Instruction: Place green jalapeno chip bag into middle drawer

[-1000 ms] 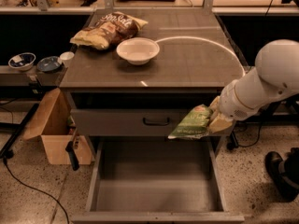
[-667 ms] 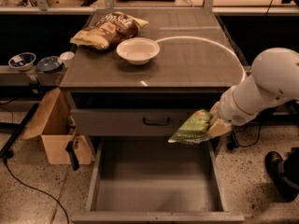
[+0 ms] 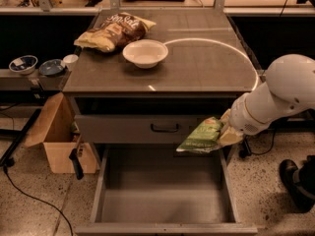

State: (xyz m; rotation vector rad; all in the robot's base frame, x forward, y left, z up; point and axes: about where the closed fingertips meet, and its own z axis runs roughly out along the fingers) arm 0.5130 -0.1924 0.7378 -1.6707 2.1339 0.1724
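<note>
The green jalapeno chip bag (image 3: 203, 135) hangs tilted in the air at the right, in front of the grey drawer front, just above the back right corner of the open middle drawer (image 3: 162, 188). My gripper (image 3: 227, 133) is shut on the bag's right end; the white arm reaches in from the right. The drawer is pulled out wide, and its smooth grey floor holds nothing.
A brown-and-yellow chip bag (image 3: 113, 31) and a white bowl (image 3: 145, 52) sit on the counter top (image 3: 206, 63). The drawer front with a dark handle (image 3: 165, 128) is above the open drawer. A cardboard box (image 3: 56, 136) stands at the left, small bowls (image 3: 23, 63) beyond it.
The gripper and bag have moved slightly down and toward the open drawer. Nothing else has moved.
</note>
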